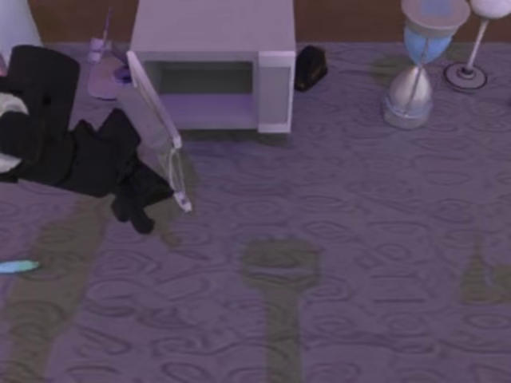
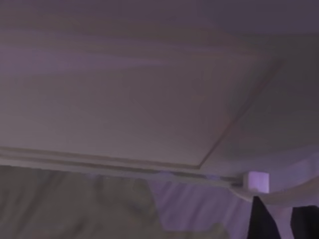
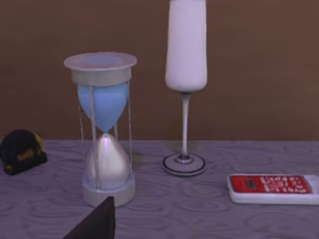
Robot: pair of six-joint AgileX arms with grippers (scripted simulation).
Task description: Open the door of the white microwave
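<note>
The white microwave (image 1: 211, 28) stands at the back of the table, left of centre, its grey-purple inside showing. The door (image 1: 160, 120) is swung out towards the front and a little right, hinged at the microwave's left side. My left gripper (image 1: 140, 209) sits low on the door's outer side, close to its free edge. In the left wrist view the door's panel (image 2: 124, 99) fills most of the picture, with my left gripper (image 2: 281, 221) just under its edge. My right gripper (image 3: 99, 224) is out of the top view and faces the table's back right.
An hourglass (image 1: 415, 72) (image 3: 104, 124) and a tall white glass (image 1: 479, 40) (image 3: 185, 74) stand at the back right. A black tape measure (image 1: 310, 68) lies right of the microwave. A red remote (image 3: 271, 185) lies near the glass. A lilac object (image 1: 104, 72) sits left of the microwave.
</note>
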